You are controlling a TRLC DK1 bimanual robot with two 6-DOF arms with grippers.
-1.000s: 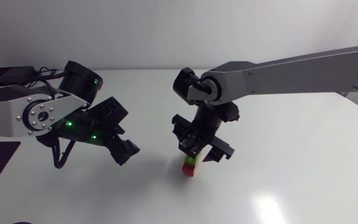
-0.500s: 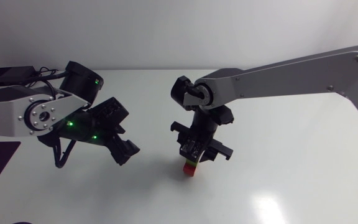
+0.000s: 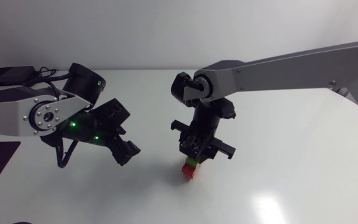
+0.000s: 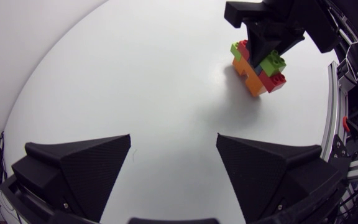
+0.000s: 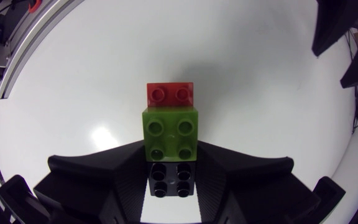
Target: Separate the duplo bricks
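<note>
Our right arm comes in from the right side and reaches past the middle of the white table [image 3: 291, 155], its wrist pointing down over the duplo stack [image 3: 191, 168], which stands on the table near the front centre. Our right gripper [image 3: 197, 152] grasps that stack at its upper part. In the right wrist view the two black wedge fingers [image 5: 104, 177] press against it from both sides, level with a dark brick that sits between them, with a green brick just beyond it. A red brick [image 5: 170, 94] shows just beyond the green one, further from the wrist, and the dark brick [image 5: 171, 180] lies closer to the wrist, deep between the fingers, in shadow; we cannot tell its colour there. From the left wrist view the same stack shows as several bricks locked together: an orange brick [image 4: 250, 81] on the side facing that camera, green and red pieces beside it, and a bit of blue in the middle, with the right gripper's black fingers covering its top. Our left arm comes in from the left side and holds its gripper above the table, well apart from the stack and aimed toward it. Our left gripper [image 4: 173, 155] is released, its fingers spread wide with only bare table between them.
</note>
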